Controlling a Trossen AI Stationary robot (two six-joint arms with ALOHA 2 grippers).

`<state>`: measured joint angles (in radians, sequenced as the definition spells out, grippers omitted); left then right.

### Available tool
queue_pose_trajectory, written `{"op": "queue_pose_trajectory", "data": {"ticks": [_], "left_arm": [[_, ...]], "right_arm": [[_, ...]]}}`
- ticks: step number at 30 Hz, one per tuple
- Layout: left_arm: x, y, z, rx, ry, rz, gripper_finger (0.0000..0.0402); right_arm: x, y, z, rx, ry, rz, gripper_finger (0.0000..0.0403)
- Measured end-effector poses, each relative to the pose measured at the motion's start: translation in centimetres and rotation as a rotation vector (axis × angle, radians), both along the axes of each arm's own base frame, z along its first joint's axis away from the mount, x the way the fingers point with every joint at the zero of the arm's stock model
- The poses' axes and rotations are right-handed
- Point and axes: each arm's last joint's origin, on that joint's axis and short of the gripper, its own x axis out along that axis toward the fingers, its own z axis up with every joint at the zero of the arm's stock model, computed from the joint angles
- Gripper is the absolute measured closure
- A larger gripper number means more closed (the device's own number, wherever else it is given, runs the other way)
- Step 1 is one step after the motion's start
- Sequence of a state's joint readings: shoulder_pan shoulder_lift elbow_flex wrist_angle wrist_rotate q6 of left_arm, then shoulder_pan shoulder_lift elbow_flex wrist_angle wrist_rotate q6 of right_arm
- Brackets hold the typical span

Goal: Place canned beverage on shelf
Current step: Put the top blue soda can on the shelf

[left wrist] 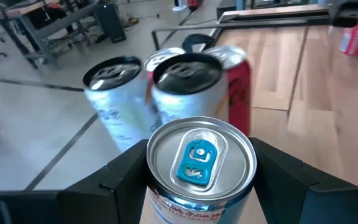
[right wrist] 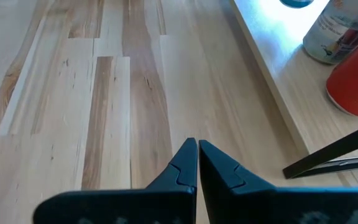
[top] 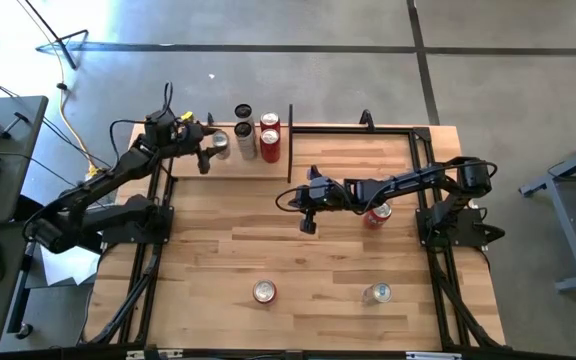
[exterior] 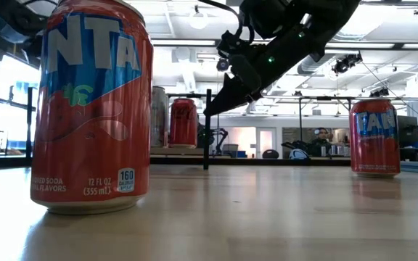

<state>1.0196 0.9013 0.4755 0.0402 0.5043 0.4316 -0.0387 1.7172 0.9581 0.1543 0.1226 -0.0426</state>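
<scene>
Standing upright: silver can [left wrist: 201, 167], long axis vertical, blue tab on top.
Grip: left gripper [left wrist: 201, 186] pinching the can from both sides, at the left part of the shelf [top: 230, 166].
Neighbours: two silver cans [left wrist: 114, 99] and red cans [top: 269, 145] just beside.
Wrist view only: right gripper [right wrist: 197, 163] pressed together, above bare tabletop [right wrist: 117, 93].

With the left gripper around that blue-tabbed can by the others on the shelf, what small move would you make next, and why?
Probably open the left gripper and let go. Its fingers sit on either side of the blue-tabbed can, which stands upright beside the other cans on the shelf at the table's far left. Whether its base rests on the board isn't visible, so ease down first. The right gripper waits shut over mid-table.
</scene>
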Motion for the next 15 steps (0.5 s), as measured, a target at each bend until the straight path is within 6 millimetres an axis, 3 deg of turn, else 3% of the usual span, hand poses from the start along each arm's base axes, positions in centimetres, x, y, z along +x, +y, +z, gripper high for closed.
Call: {"op": "queue_pose_trajectory", "data": {"ticks": [15], "left_arm": [[0.4,3.5,-2.1,-0.011,-0.007,0.014,0.0176]], "right_arm": [[0.0,0.0,0.0,0.021,-0.005,-0.015,0.0403]]}}
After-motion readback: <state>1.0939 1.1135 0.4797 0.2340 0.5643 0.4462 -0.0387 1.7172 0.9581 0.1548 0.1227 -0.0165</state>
